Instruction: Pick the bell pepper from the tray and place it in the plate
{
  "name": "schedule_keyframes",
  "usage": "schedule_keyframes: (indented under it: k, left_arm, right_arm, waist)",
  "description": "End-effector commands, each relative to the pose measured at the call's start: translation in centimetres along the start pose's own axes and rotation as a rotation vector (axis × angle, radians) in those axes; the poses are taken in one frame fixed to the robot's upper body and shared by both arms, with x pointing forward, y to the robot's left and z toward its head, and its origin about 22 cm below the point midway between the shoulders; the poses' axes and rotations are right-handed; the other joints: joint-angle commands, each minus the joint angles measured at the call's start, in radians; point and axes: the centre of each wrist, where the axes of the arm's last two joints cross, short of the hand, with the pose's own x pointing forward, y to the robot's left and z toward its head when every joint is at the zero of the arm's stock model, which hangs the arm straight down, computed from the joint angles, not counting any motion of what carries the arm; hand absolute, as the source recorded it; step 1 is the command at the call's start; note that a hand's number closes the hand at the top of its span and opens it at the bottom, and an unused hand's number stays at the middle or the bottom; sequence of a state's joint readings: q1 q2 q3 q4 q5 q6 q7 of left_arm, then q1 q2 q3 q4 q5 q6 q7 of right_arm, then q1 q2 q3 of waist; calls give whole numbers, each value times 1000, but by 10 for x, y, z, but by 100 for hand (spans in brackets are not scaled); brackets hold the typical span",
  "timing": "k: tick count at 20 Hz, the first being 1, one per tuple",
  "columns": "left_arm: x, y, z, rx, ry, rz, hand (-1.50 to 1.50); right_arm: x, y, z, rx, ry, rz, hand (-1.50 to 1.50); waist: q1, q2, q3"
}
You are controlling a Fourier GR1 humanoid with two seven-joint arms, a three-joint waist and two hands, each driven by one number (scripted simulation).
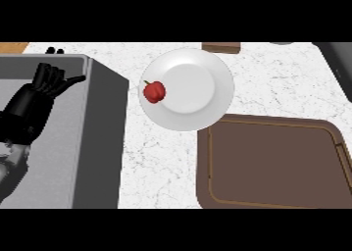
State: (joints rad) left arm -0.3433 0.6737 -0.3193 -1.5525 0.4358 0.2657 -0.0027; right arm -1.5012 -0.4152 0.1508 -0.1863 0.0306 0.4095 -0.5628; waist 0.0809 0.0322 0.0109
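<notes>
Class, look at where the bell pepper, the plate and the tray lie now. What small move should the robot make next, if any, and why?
Probably none beyond keeping the left hand where it is, open over the grey box. The bell pepper already lies on the white plate, at its left rim, and the brown tray shows nothing on it. The right hand is out of view.

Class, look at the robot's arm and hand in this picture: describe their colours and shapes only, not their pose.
Only one arm shows, at the view's left over the grey box: the left hand is black, with slim, rod-like fingers and a thumb. Below it sits a bulky black wrist section, then a grey forearm with pale, smooth panels running to the lower edge. No cables, markings or sleeves are visible. The right hand is out of view.
</notes>
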Motion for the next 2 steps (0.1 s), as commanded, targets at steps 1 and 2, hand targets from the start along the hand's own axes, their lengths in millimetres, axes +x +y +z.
schedule_keyframes:
  k: [1, 2]
  left_arm:
    - [13, 0, -9, 0, -73, 32, 0]
    - [11, -14, -2, -29, -59, 42, 0]
  right_arm:
    - [-9, -22, 24, -35, -12, 49, -150]
    - [3, -28, 16, -44, -13, 54, -150]
  waist:
    - [-3, 5, -11]
    - [11, 5, -10]
